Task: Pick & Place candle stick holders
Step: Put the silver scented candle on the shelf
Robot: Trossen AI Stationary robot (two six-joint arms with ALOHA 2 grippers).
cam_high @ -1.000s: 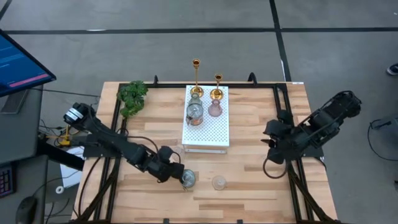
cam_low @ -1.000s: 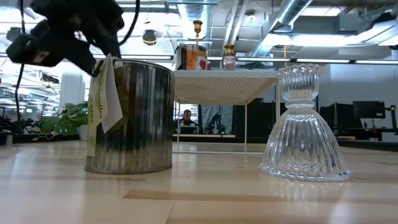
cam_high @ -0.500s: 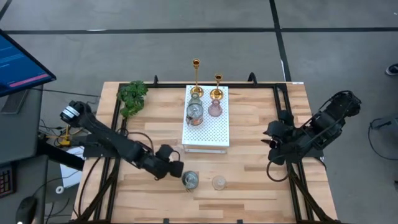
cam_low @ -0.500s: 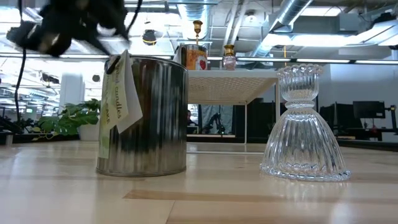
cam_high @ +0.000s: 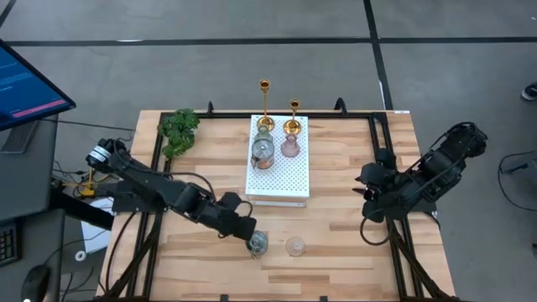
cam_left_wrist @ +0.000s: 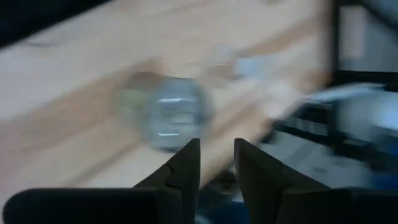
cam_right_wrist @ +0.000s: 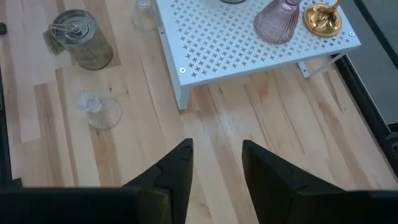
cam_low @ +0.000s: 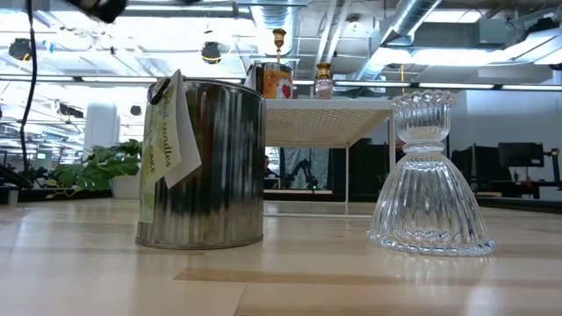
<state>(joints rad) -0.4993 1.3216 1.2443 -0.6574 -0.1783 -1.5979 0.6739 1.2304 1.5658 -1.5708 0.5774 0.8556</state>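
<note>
A silvery tin candle holder (cam_high: 257, 243) with a paper tag (cam_low: 167, 132) stands upright on its base near the table's front edge. Beside it to the right stands a ribbed clear glass holder (cam_high: 295, 246) on its wide foot (cam_low: 428, 230). My left gripper (cam_high: 245, 231) hovers just left of and above the tin (cam_left_wrist: 165, 112), fingers a little apart with nothing between them. Two gold stick holders (cam_high: 265, 105) (cam_high: 293, 117), a silvery glass one (cam_high: 263, 153) and a pinkish one (cam_high: 290, 148) stand on the white dotted board (cam_high: 281, 180). My right gripper (cam_high: 367, 201) waits open at the right.
A leafy green plant (cam_high: 179, 128) sits at the far left corner. The dotted board is a raised stand on legs (cam_low: 347, 175) in the table's middle. A small clear cup (cam_right_wrist: 144, 12) stands by the board's near left corner. Bare wood lies between the board and my right gripper.
My left gripper has gone up from the tin's top and almost left the low view. The tin shifted a little to the right in the low view at first and has stood still since, upright on the table.
</note>
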